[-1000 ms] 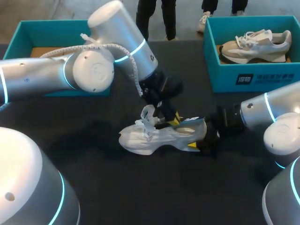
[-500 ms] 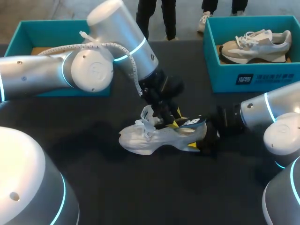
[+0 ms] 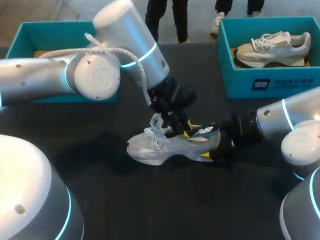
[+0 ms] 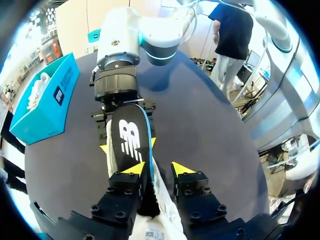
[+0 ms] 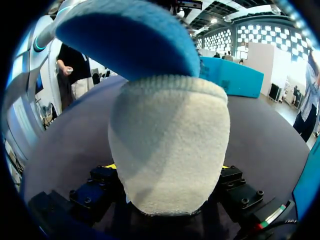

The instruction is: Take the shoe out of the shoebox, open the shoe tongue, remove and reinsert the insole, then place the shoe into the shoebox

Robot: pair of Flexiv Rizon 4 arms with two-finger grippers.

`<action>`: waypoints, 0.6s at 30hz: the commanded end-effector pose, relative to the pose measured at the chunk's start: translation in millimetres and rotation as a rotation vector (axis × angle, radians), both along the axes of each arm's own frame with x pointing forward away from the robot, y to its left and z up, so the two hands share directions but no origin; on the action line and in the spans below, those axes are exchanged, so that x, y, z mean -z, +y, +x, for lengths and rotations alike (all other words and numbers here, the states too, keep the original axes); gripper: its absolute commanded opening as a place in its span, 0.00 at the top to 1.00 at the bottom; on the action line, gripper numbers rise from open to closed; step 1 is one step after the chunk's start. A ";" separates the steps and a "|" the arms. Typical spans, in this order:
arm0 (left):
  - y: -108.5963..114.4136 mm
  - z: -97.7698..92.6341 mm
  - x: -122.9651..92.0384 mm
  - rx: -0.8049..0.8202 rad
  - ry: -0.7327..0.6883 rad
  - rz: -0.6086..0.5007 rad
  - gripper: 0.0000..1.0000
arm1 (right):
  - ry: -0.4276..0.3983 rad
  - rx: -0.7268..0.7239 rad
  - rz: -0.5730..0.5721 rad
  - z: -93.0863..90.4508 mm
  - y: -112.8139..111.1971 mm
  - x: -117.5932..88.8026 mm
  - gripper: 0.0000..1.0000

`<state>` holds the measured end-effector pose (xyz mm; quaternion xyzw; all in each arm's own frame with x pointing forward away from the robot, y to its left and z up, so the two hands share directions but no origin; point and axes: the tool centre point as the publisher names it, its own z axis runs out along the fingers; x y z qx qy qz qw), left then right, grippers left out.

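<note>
A white shoe (image 3: pixel 155 149) lies on its sole mid-table, toe to the left. Its dark insole (image 3: pixel 202 132) with a white logo sticks out over the heel, and shows ahead of my left gripper as the insole (image 4: pixel 127 142) in the left wrist view. My left gripper (image 3: pixel 177 127) hangs over the shoe's mouth. In its own view the left gripper (image 4: pixel 159 170) stands open, with the white side collar in the gap. My right gripper (image 3: pixel 216 149) is shut on the shoe's heel (image 5: pixel 167 150), one finger on each side.
A teal shoebox (image 3: pixel 270 82) at the back right holds a beige shoe (image 3: pixel 272 50). Another teal box (image 3: pixel 30 35) stands at the back left, partly behind my left arm. Dark table surface lies bare in front of the shoe.
My left gripper let go of the insole and its jaws widened. The insole's free end now lies flatter over the heel. The right arm and the shoe have stayed put.
</note>
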<state>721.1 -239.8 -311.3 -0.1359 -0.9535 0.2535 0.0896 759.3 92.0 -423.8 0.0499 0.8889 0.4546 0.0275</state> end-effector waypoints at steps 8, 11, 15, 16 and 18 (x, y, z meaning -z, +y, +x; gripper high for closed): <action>-8.6 3.3 9.7 0.011 0.010 0.018 0.94 | 0.000 0.003 -0.007 0.5 3.1 1.3 1.00; -9.5 4.0 11.7 0.015 0.016 0.020 1.00 | 0.000 0.003 -0.007 0.5 3.1 1.3 1.00; -9.9 4.0 12.4 0.018 0.019 0.022 1.00 | 0.000 0.003 -0.007 0.5 3.1 1.3 1.00; -9.9 4.0 12.4 0.019 0.020 0.023 1.00 | 0.000 0.003 -0.007 0.5 3.1 1.3 1.00; -9.5 3.9 12.2 0.020 0.019 0.024 1.00 | 0.000 0.003 -0.007 0.5 3.1 1.3 1.00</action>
